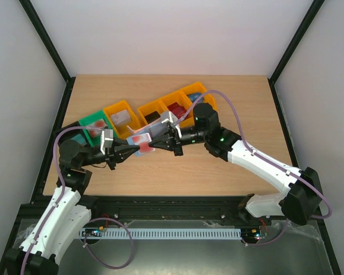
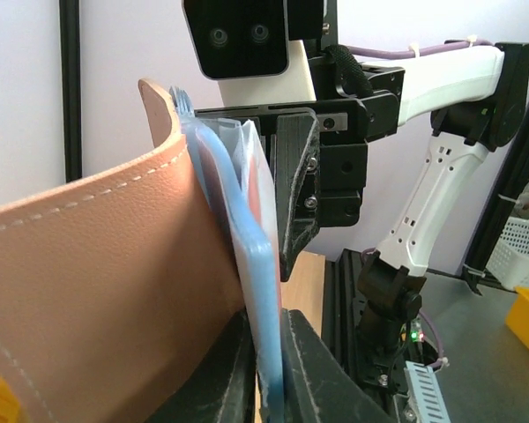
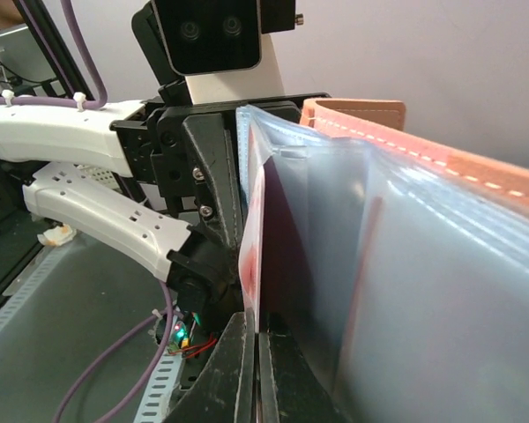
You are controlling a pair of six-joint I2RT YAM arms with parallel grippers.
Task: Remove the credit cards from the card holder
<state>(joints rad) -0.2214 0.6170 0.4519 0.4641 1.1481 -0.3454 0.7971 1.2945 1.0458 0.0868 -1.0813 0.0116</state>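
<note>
Extraction step: clamping tan-brown folding leather card holder [image 2: 97, 264] in left pincer [image 2: 266, 357], pinching clear plastic sleeve [image 3: 278, 256] tight in right pincer [image 3: 254, 352]. Next, likely: opening right pincer.

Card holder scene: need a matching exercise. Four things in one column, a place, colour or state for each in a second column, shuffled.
Things:
1. card holder
2. green bin
3. orange bins
4. right gripper

Place, colour or state:
a. second from the left in the bin row
b. shut on a thin edge of the card holder's inside
c. tan-brown outside, light blue lining
d. four in a slanting row, small items inside

Pairs: 1-c, 2-a, 3-d, 4-b
</note>
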